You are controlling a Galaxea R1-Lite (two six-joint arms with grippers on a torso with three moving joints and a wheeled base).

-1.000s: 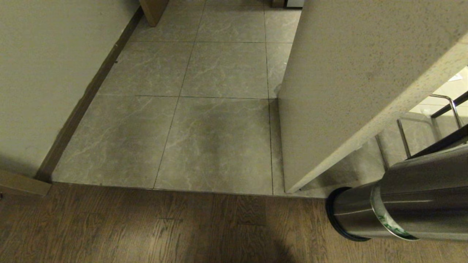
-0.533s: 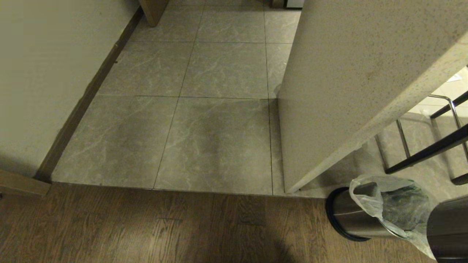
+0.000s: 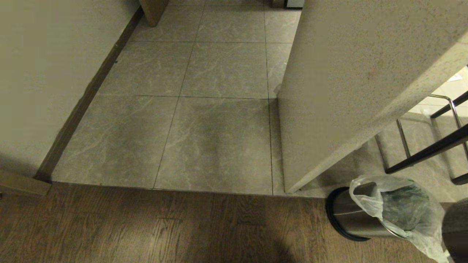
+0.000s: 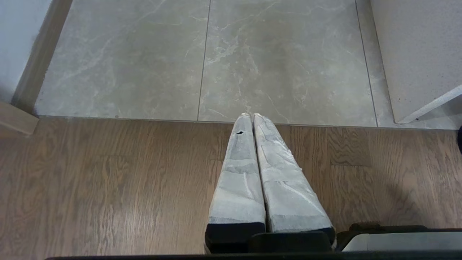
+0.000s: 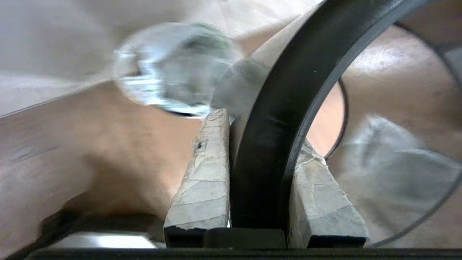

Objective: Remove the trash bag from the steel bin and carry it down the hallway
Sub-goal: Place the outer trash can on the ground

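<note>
Down in the right corner sits the small round brushed-steel bin [image 3: 347,213], its black base band at the seam where the dark wood-plank floor [image 3: 146,230] meets the tile. The thin crinkly whitish trash bag [image 3: 398,208] is in it, draped over the mouth, with green-printed scraps showing through the plastic. The bin stands straight.

Now the right gripper [image 5: 261,130]: its two taped fingers are clamped on a broad black ring [image 5: 274,108], one finger on each side of the band, and the wrist view is smeared with blur. Past the fingers, a hazy shape of the bin and bag shows, apart from the ring. In the head view only a dark steel-grey bulk at the lower right edge [image 3: 457,233] shows, just beside the bag.

The left gripper [image 4: 252,115] hangs over the wood planks, its wrapped fingers pressed together with nothing between them, tips at the tile line.

Ahead lies the hallway of large grey marble-veined tiles [image 3: 219,135], with a cream wall [image 3: 44,73] on the left and a speckled pale slab [image 3: 347,73] on the right.
</note>
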